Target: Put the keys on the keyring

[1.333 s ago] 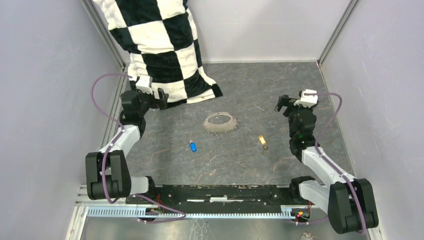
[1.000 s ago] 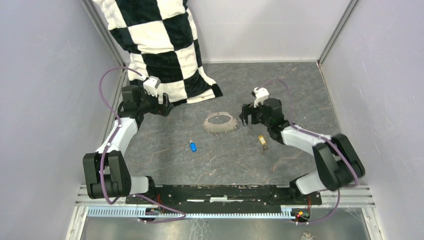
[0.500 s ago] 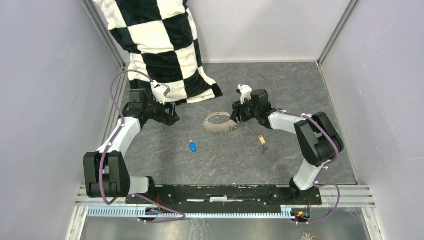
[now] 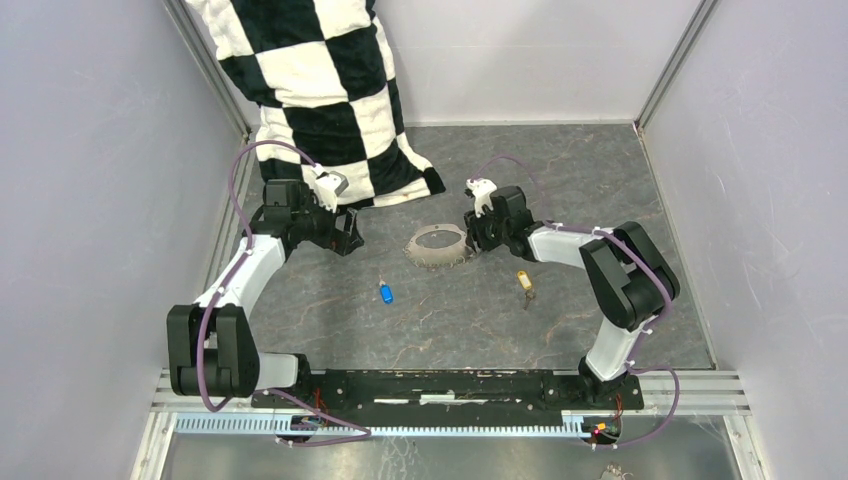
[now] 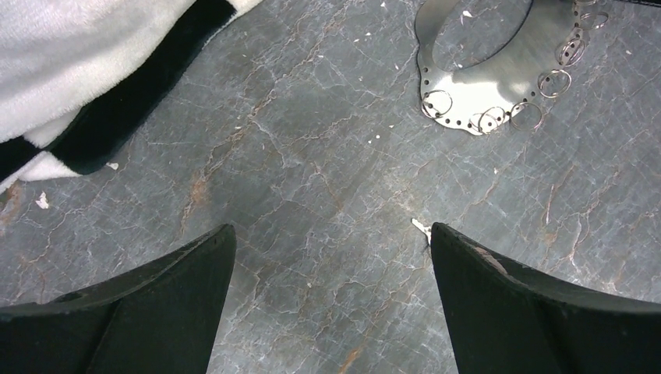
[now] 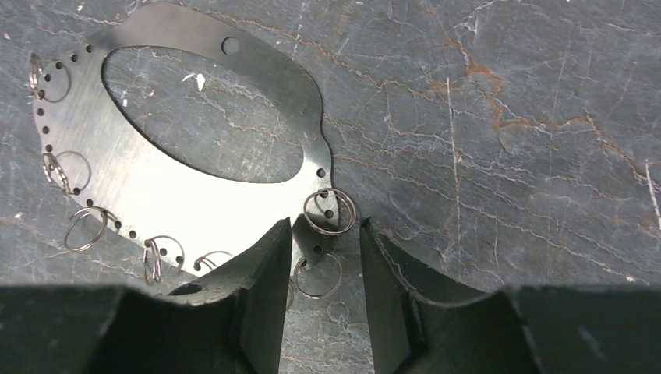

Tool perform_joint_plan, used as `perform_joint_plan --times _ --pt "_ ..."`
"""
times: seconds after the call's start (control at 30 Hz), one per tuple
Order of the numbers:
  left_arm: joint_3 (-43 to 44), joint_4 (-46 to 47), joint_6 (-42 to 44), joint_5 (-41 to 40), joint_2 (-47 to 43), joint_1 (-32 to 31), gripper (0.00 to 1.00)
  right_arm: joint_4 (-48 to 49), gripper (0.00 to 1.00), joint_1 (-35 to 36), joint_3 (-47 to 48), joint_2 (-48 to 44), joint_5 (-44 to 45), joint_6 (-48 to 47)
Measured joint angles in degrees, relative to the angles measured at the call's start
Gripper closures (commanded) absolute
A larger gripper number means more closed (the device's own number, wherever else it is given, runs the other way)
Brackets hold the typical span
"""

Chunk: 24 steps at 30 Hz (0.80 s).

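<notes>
Now right claw (image 6: pixel 323 231) has narrowed astride the keyring (image 6: pixel 156 181), grip unclear; left claw (image 5: pixel 331 234) gapes empty.

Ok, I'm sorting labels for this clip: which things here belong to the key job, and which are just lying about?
Job:
blue key
yellow key
metal keyring plate

Lying about:
checkered blanket

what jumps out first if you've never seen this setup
The black-and-white checkered blanket draped in the far left corner grabs the eye first. Mid-table, the right gripper straddles the edge of the keyring, a flat metal plate hung with small rings; the blue key and yellow key lie loose nearer the bases.
</notes>
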Motion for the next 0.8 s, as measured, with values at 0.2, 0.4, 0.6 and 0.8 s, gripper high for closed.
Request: perform_joint_plan --times 0.2,0.4,0.6,0.8 --pt "0.0 -0.81 0.37 -0.17 -0.57 0.0 0.0 -0.31 0.59 1.2 0.0 0.11 3.15 -1.09" --pt "0.0 -0.98 1.36 -0.11 -1.42 -0.15 0.0 0.26 0.69 1.33 0.33 0.76 4.33 -1.62" --pt "0.0 -2.16 3.76 0.09 -1.46 -0.33 0.0 1.81 0.67 1.33 1.66 2.49 3.63 -1.68" --pt "0.0 -3.93 5.6 0.04 -1.46 -1.05 0.0 2.75 0.92 1.33 2.4 3.45 2.32 -1.6"
